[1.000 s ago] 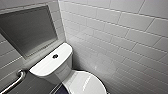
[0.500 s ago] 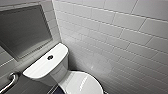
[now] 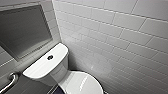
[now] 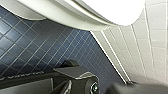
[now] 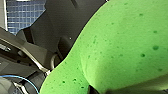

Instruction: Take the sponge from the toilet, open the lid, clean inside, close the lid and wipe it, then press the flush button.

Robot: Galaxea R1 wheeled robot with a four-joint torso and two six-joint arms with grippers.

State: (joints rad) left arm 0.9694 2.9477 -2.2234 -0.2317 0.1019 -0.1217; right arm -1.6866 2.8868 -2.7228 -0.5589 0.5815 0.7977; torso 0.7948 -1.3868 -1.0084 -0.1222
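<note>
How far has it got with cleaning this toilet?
Done, it seems: the sponge is picked up and sits squeezed close before the right wrist camera. In hand: the sponge, in the right gripper. The lid of the toilet is down, so I cannot tell whether the inside has been cleaned. Left: at least the flush button, with nothing near it.

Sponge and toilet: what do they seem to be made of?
The sponge looks like soft open-pored foam: matt bright green, dotted with small pits. The toilet looks like glazed ceramic: white, smooth, with glossy highlights; its lid may be plastic.
</note>
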